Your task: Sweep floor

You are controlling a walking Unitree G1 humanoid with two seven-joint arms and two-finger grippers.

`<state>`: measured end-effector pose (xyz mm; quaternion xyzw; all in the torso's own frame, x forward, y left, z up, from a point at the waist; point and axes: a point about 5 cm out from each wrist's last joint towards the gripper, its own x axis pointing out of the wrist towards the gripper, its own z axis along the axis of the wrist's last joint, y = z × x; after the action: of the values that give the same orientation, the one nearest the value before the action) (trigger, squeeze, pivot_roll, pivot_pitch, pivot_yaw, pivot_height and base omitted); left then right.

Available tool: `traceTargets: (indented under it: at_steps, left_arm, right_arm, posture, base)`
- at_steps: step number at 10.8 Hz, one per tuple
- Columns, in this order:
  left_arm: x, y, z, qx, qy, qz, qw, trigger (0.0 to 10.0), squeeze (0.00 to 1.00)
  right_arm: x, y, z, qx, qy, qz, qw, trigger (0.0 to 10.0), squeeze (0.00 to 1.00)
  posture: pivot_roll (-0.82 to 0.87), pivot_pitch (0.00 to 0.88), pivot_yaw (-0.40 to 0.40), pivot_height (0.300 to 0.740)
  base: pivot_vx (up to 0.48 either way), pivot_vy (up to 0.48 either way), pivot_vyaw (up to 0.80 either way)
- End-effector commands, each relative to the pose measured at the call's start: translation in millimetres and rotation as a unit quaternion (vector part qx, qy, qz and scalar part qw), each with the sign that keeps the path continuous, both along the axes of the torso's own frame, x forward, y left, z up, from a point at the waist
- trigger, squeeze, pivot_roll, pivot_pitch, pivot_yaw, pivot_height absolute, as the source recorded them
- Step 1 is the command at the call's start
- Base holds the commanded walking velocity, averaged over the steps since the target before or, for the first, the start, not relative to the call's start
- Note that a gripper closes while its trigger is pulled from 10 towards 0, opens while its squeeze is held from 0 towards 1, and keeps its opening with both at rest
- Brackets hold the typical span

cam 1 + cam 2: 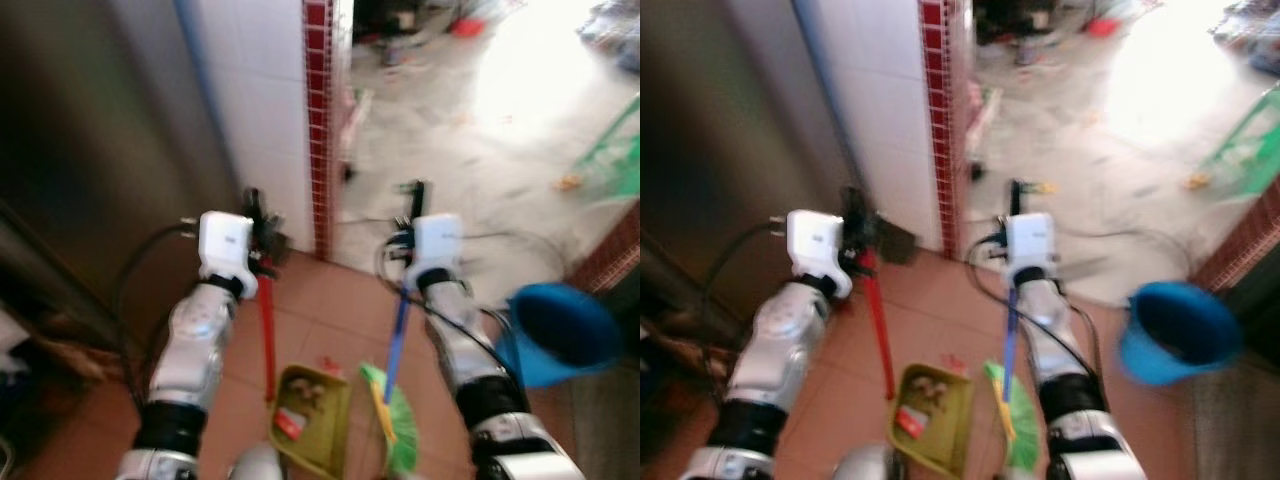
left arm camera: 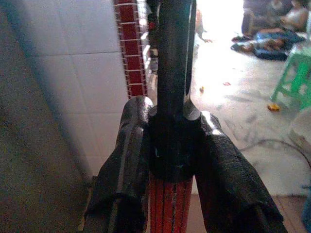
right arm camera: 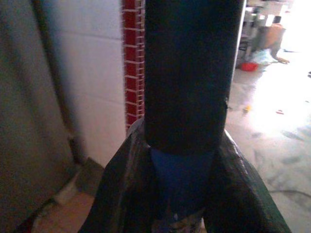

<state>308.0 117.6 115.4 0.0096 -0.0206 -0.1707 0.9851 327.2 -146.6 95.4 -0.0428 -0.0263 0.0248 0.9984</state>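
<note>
My left claw [image 1: 262, 250] is clamped on the red handle of the dustpan [image 1: 310, 405]; my right claw [image 1: 408, 245] is clamped on the blue handle of the green broom [image 1: 397, 420]. Pan and bristles sit close together on the tile floor [image 1: 330, 315] by my feet (scraps already inside). I'd keep the pan flat and stroke short. The blue bucket [image 1: 560, 335] crowds my right; the red-tiled wall edge [image 1: 318, 130] stands ahead.

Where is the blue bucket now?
In the eye views, the bucket stands on the robot's right, beside its right arm, near the brick wall there.
</note>
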Motion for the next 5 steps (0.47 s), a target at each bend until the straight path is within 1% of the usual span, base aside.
traceTargets:
  at_steps: [1, 2, 4, 5]
  left_arm:
    - [6.1, -0.7, 11.6, 0.007, -0.025, -0.011, 1.0, 10.0, 0.0]
    - [8.3, -0.1, 15.4, -0.001, -0.032, -0.006, 0.999, 10.0, 0.0]
    - [4.1, 0.8, 14.8, -0.028, -0.033, 0.016, 0.999, 10.0, 0.0]
    - [2.1, -0.9, 13.9, -0.043, -0.029, 0.024, 0.998, 10.0, 0.0]
  right_arm:
    - [-1.3, -10.1, 8.8, 0.006, -0.028, -0.021, 0.999, 10.0, 0.0]
    - [-5.8, -15.1, 3.4, -0.002, -0.023, -0.021, 1.0, 10.0, 0.0]
    - [-5.3, -10.2, 3.9, -0.004, -0.022, 0.006, 1.0, 10.0, 0.0]
    - [-3.3, -3.8, -1.0, -0.005, -0.009, 0.024, 1.0, 10.0, 0.0]
  posture:
    - [0.0, 0.0, 0.096, 0.74]
    - [0.0, 0.0, 0.068, 0.74]
    - [0.01, 0.0, 0.024, 0.74]
    - [0.02, 0.0, 0.003, 0.74]
  base:
    - [0.0, 0.0, 0.0]
    - [0.0, 0.0, 0.0]
    - [0.0, 0.0, -0.8]
    - [0.0, 0.0, -0.8]
